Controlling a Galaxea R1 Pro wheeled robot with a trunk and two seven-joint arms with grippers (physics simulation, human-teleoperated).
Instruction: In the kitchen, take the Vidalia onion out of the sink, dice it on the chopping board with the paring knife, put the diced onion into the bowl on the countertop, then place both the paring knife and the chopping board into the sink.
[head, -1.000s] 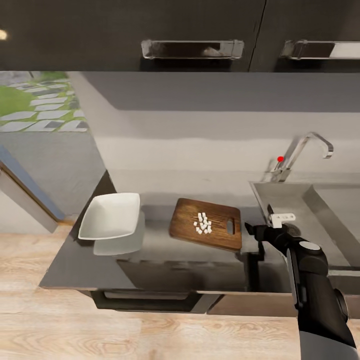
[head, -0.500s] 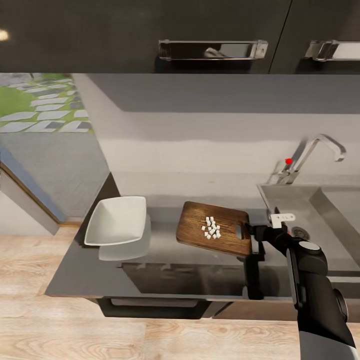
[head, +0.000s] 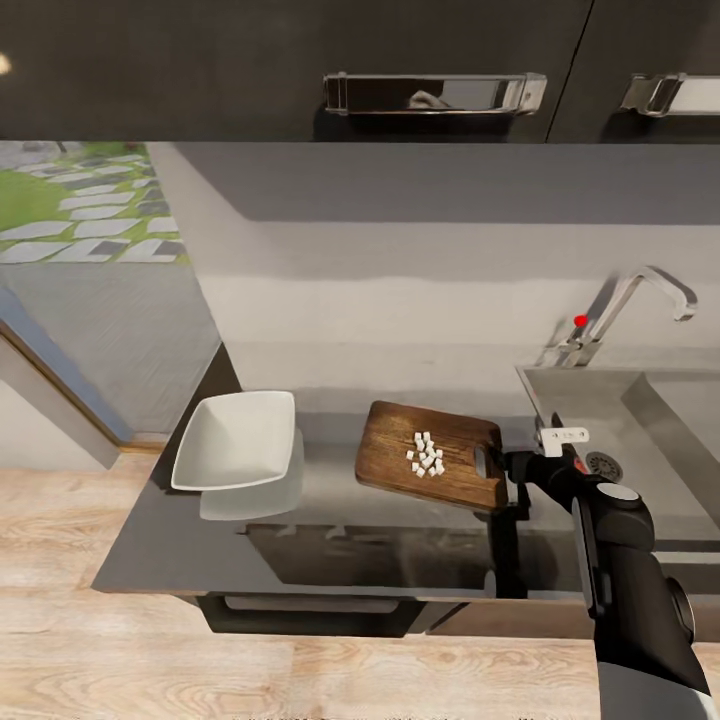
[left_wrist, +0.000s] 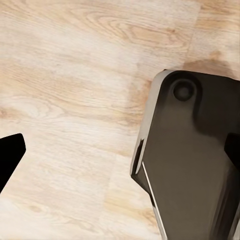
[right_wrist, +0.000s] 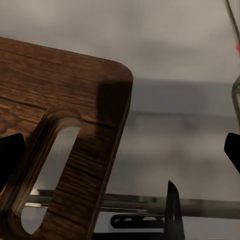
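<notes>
1. Head view: countertop (head: 300, 540) runs from the left end to the sink (head: 640, 400) at right, under dark wall cabinets (head: 300, 60) with steel handles. Tap (head: 625, 310) with a red dot stands behind the basin; round drain (head: 603, 464) shows just past the arm.
2. Right arm (head: 630, 590) comes up from the lower right, forearm dark, wrist turned toward the board's slot end. Right gripper (head: 510, 470) sits at that end of the board (head: 430, 455); contact can't be confirmed from here.
3. Right wrist view: two dark fingertips (right_wrist: 10, 157) sit at opposite frame edges, well apart, so the claw is wide open. Board's rounded corner and oblong slot (right_wrist: 47, 175) lie between them, nothing clamped.
4. Board lies on the countertop between bowl and sink, slot end toward the sink, angled a little.
5. Bowl (head: 238, 440): white, squarish, on the countertop near its left end, apart from the board. Looks empty.
6. Diced onion (head: 427, 454): cluster of small white cubes on the board, near its middle, toward the slot.
7. Left wrist view: wood floor (left_wrist: 65, 90) and a dark robot part (left_wrist: 190, 160). Two dark fingertips (left_wrist: 9, 155) at opposite frame edges; left claw's wide open.
8. No readable labels or writing; blurred white tag near the right wrist (head: 565, 436).
</notes>
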